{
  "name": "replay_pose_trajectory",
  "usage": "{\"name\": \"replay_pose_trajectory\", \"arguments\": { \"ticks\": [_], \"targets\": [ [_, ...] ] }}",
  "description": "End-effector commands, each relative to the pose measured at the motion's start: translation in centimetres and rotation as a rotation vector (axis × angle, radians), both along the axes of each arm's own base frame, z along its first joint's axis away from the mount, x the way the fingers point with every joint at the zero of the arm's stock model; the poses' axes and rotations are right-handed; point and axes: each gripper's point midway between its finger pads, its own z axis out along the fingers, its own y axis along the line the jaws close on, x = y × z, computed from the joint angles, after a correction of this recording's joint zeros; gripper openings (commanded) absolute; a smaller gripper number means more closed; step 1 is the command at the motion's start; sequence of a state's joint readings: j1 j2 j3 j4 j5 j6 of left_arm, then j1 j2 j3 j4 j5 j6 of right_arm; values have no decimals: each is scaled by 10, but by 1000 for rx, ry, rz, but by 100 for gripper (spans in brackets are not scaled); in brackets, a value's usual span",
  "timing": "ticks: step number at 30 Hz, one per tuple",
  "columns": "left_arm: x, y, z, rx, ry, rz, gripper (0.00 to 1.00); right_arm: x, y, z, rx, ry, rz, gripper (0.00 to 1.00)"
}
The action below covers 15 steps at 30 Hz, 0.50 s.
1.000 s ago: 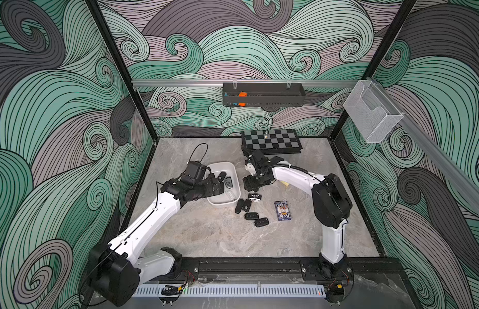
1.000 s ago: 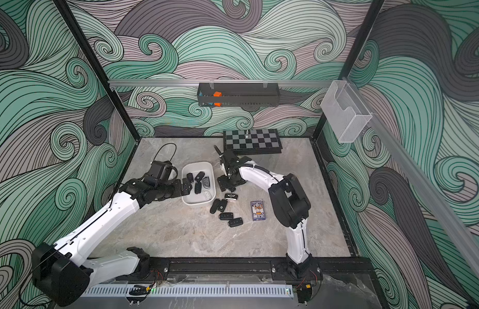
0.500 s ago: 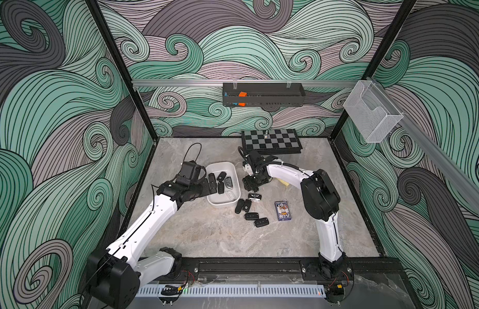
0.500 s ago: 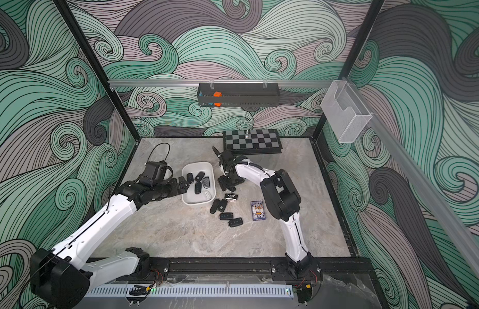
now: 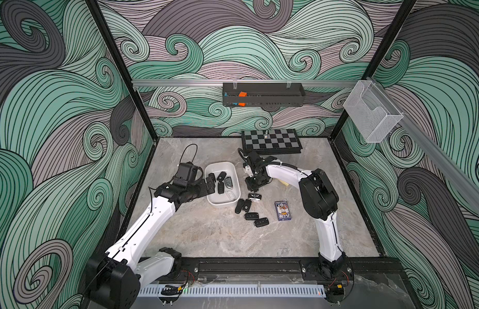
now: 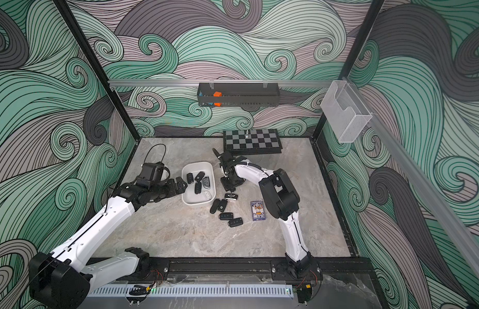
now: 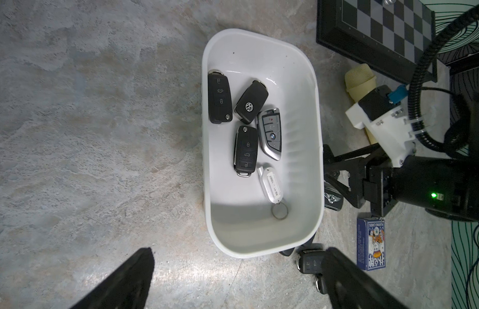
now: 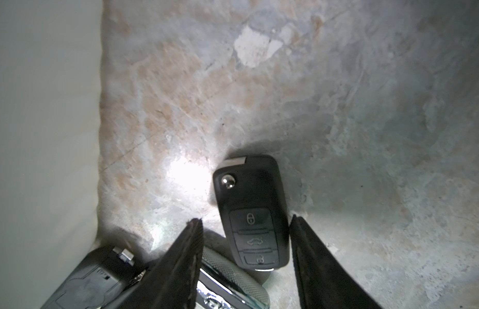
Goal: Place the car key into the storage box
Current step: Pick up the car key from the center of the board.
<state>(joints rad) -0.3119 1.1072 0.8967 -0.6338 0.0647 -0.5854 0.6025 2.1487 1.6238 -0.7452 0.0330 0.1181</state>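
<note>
Front of table: a card deck (image 5: 281, 210) and four loose black keys (image 5: 251, 216) are noted lying flat, none between any fingers.

One step back: a chrome-trimmed fob (image 5: 254, 196) is seen just in front of the right gripper (image 8: 245, 220), which is pointed steeply down at the tabletop. The car key (image 8: 251, 203), a black flip fob, is found between its fingers (image 8: 308, 248), apparently flat on the table. Its long axis runs along the fingers, away from the wrist, so its narrow width would be spanned by the closing stroke. Jaws are part-closed. One finger is at or almost at the key's edge, and a gap is seen at the other. No grip can be made out yet.

Same depth, to the robot's left: the storage box (image 5: 221, 204), its white wall just beside the key. In it five keys (image 7: 246, 149) are already lying, and the near end is mostly bare. A lift and a short carry leftward over the rim are judged to be needed. The right arm is plainly the nearer.

The left gripper (image 7: 238, 251) is held at the box's left rim, jaws spread wide, nothing in them.

Far back: a chessboard (image 5: 270, 140), then a black tray (image 5: 262, 93) on the wall rail.
</note>
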Motion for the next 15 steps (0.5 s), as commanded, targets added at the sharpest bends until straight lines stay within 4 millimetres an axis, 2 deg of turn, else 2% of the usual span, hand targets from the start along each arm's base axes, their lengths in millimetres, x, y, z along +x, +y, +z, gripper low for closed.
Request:
{"name": "replay_pose_trajectory", "arguments": {
  "ticks": [1,9,12,15],
  "targets": [
    [0,1,6,-31,-15,15,99,-8,-7,-16,-41,40,-5,50],
    [-1,6,6,-40,-17,34,99,-7,-9,-16,-55,39,-29,36],
    [-2,7,5,-46,-16,41,99,-6,-8,-9,-40,31,-35,33],
    [-1,9,5,-46,-15,47,99,-3,-5,8,-13,5,-44,31]
  ]
}}
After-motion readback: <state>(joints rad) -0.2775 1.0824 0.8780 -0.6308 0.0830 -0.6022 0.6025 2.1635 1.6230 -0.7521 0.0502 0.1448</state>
